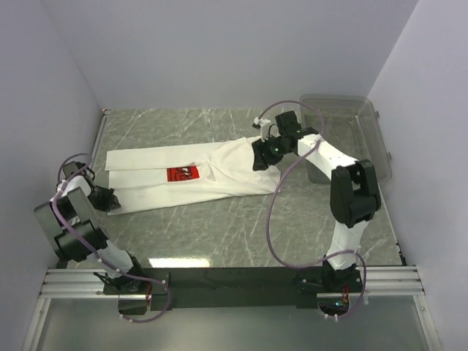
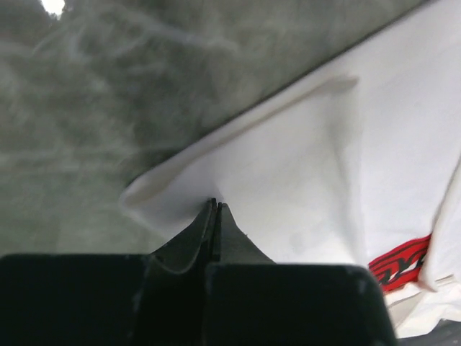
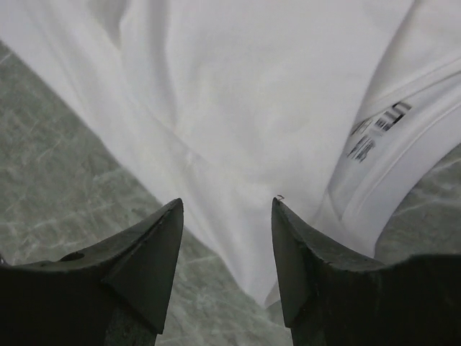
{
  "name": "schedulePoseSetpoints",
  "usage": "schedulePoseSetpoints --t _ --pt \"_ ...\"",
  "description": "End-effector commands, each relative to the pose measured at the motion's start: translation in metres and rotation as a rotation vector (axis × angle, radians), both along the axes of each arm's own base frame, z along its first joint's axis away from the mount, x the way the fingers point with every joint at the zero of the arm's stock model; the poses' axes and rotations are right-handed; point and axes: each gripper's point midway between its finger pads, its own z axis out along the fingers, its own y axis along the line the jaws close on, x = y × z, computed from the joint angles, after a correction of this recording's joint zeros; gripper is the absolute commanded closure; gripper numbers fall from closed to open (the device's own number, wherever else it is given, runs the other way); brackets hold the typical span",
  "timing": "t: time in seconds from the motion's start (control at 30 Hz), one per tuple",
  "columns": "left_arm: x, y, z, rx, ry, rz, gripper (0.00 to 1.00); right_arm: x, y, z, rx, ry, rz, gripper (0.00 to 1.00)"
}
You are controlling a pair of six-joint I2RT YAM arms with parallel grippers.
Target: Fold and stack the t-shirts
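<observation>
i see the white short-sleeved cotton t-shirt with the red square print [image 1: 219,170] lying as a long folded strip across the middle of the grey marbled bench [image 1: 219,227]. my left gripper [image 2: 215,207] is pinched together on its near left corner. the right gripper [image 3: 227,209] hovers, fingers apart, over its right end.

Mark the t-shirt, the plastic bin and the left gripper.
t-shirt [image 1: 182,174]: top external view, on its red chest print.
plastic bin [image 1: 355,124]: top external view, on its bare floor.
left gripper [image 2: 216,205]: left wrist view, between its closed fingertips.
</observation>
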Motion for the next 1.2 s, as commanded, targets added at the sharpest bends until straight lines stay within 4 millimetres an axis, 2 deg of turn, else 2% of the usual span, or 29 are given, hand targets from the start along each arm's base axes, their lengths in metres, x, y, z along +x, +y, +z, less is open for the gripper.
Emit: schedulePoseSetpoints --t 0.0,0.03,0.07,0.1,0.13,0.17,0.2,0.23,0.27,0.33,0.4,0.43,0.5,0.53,0.67,0.77,0.8,0.93,1.0,1.17 --pt "-0.003 -0.003 0.024 0.033 -0.052 -0.007 0.96 0.049 0.009 0.013 -0.005 -0.037 -0.131 0.45" --pt "0.005 0.002 0.040 0.070 -0.111 -0.019 0.88 0.053 0.010 -0.003 -0.035 0.009 -0.149 0.49" --pt "0.009 0.005 0.049 0.095 -0.143 -0.035 0.66 0.068 0.018 0.011 -0.030 -0.025 -0.155 0.52" --pt "0.014 0.007 0.059 0.116 -0.178 -0.046 0.57 0.073 0.022 0.010 -0.040 -0.027 -0.155 0.53" --pt "0.024 0.010 0.079 0.154 -0.253 -0.057 0.49 0.076 0.025 0.000 -0.058 -0.007 -0.154 0.55" --pt "0.029 0.012 0.091 0.179 -0.298 -0.073 0.41 0.085 0.031 0.011 -0.048 -0.039 -0.155 0.58" --pt "0.033 0.013 0.101 0.197 -0.336 -0.079 0.38 0.087 0.036 0.012 -0.049 -0.043 -0.147 0.59" --pt "0.046 0.011 0.125 0.219 -0.437 -0.113 0.36 0.091 0.036 0.006 -0.063 -0.038 -0.157 0.59" --pt "0.050 0.009 0.133 0.238 -0.468 -0.143 0.35 0.096 0.040 0.010 -0.057 -0.049 -0.163 0.62" --pt "0.064 0.004 0.152 0.257 -0.533 -0.207 0.34 0.106 0.042 0.001 -0.091 -0.047 -0.184 0.66" --pt "0.074 0.000 0.149 0.243 -0.527 -0.248 0.34 0.112 0.045 -0.007 -0.126 -0.041 -0.200 0.70" --pt "0.081 -0.004 0.156 0.253 -0.537 -0.279 0.34 0.118 0.048 -0.015 -0.155 -0.031 -0.210 0.73" --pt "0.087 -0.010 0.151 0.238 -0.515 -0.309 0.34 0.124 0.050 -0.021 -0.183 -0.029 -0.222 0.75" --pt "0.093 -0.016 0.156 0.243 -0.529 -0.341 0.35 0.126 0.052 -0.029 -0.214 -0.026 -0.232 0.78" --pt "0.105 -0.031 0.165 0.262 -0.538 -0.425 0.35 0.120 0.053 -0.041 -0.301 -0.042 -0.209 0.85" --pt "0.117 -0.047 0.172 0.283 -0.552 -0.526 0.35 0.109 0.050 -0.050 -0.350 -0.046 -0.163 0.97" --pt "0.124 -0.060 0.176 0.297 -0.565 -0.583 0.35 0.108 0.047 -0.051 -0.358 -0.054 -0.155 1.00" --pt "0.139 -0.090 0.184 0.325 -0.601 -0.705 0.35 0.110 0.043 -0.054 -0.386 -0.066 -0.146 1.00" --pt "0.145 -0.107 0.189 0.333 -0.625 -0.762 0.35 0.111 0.043 -0.064 -0.408 -0.052 -0.143 1.00" --pt "0.156 -0.140 0.202 0.370 -0.679 -0.901 0.35 0.122 0.040 -0.068 -0.440 -0.065 -0.165 1.00"
